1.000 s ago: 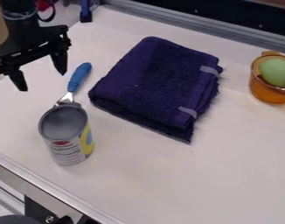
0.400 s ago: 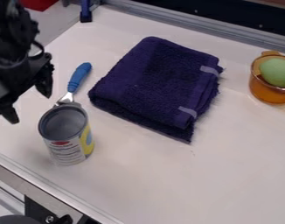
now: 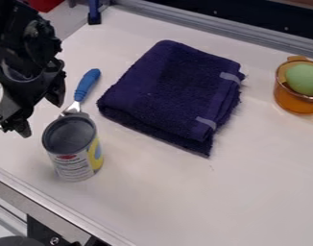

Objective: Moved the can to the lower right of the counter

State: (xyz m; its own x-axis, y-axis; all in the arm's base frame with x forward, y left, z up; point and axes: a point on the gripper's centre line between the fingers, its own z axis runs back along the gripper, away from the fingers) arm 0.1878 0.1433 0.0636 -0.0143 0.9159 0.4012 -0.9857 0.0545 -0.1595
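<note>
The black gripper (image 3: 41, 116) hangs at the left, up and to the left of the can, its two fingers spread apart with nothing between them. An opened metal can (image 3: 74, 157) with a white and yellow label stands upright on the left part of the white counter (image 3: 249, 192), close to the front metal edge. No contact shows between the gripper and the can.
Right behind the can lies a utensil with a blue handle (image 3: 87, 85). A folded dark purple towel (image 3: 169, 93) covers the middle of the counter. At the right edge, an amber glass bowl (image 3: 294, 99) holds a green egg-shaped object (image 3: 304, 79).
From the upper left, the gripper has come down the view and nearer the can, shifting slightly right since the middle frame. Can, utensil, towel and bowl have not moved.
</note>
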